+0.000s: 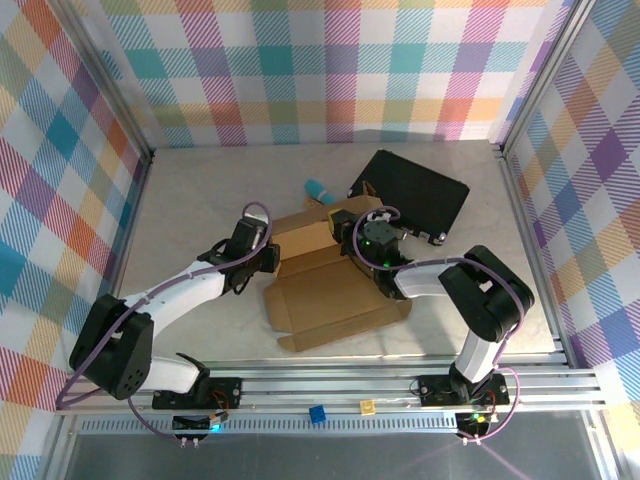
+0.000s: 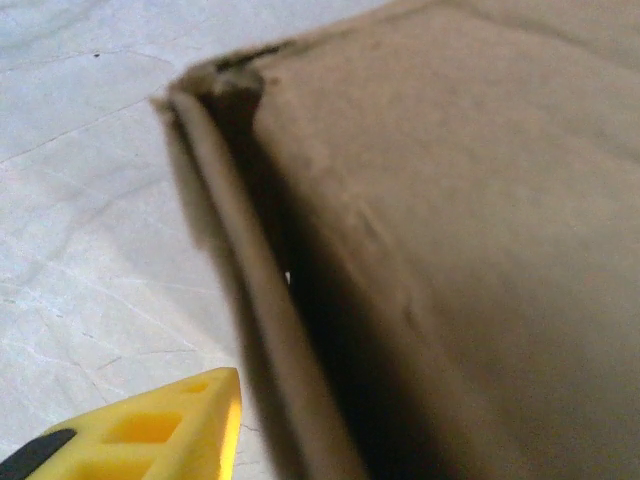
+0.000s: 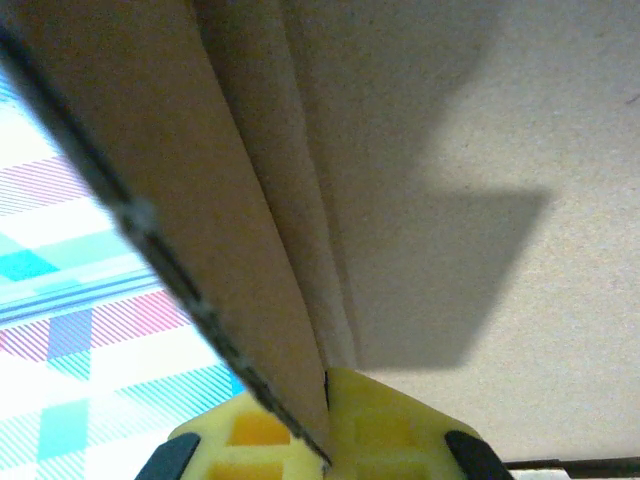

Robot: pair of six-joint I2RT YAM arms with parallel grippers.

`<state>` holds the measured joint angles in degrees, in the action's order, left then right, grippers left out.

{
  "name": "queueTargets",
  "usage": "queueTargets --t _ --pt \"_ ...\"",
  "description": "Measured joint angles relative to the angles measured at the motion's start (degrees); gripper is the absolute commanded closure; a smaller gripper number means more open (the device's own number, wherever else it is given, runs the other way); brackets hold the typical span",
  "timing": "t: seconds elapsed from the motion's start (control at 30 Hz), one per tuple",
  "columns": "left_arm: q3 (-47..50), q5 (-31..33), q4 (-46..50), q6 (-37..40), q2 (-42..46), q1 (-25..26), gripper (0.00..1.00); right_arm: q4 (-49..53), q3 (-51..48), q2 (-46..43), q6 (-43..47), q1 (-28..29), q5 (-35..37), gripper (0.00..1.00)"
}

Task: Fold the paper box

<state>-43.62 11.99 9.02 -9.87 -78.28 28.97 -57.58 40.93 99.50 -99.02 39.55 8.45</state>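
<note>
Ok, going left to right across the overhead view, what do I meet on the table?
Left claw → small blue object → right claw → black case. The paper box spans under both claws, so it has no single place.

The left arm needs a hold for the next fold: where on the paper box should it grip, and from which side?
Likely the thin, doubled left wall of the paper box, from the left, one finger on each face: it stands upright, while the near panel lies flat.
</note>
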Motion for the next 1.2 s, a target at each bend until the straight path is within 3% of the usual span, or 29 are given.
queueTargets --t 0.63,0.7,0.83,0.9,1.03,1.2 --pt "0.57 18.56 -1.51 -11.63 -5.16 8.09 0.61 -5.6 -5.99 -1.77 -0.04 1.57 1.84 1.0" --pt "0.24 19.67 -1.73 -12.85 -6.03 8.17 0.66 -5.57 -6.01 -1.84 -0.22 1.75 2.21 1.0" --pt "-1.16 21.38 -2.08 -15.21 -8.22 8.46 0.89 -5.29 -5.99 -1.86 -0.66 1.79 2.64 1.0" --pt "-1.97 21.79 -2.21 -16.0 -9.16 8.55 0.93 -4.98 -5.84 -1.86 -0.72 1.79 2.75 1.0" --pt "-2.47 22.36 -2.47 -16.59 -9.86 8.55 0.91 -3.5 -5.25 -2.27 -1.03 1.79 3.06 1.0" --pt "-2.49 23.63 -3.58 -17.18 -10.86 8.55 0.76 -1.88 -4.81 -2.62 -1.31 1.79 3.13 1.0"
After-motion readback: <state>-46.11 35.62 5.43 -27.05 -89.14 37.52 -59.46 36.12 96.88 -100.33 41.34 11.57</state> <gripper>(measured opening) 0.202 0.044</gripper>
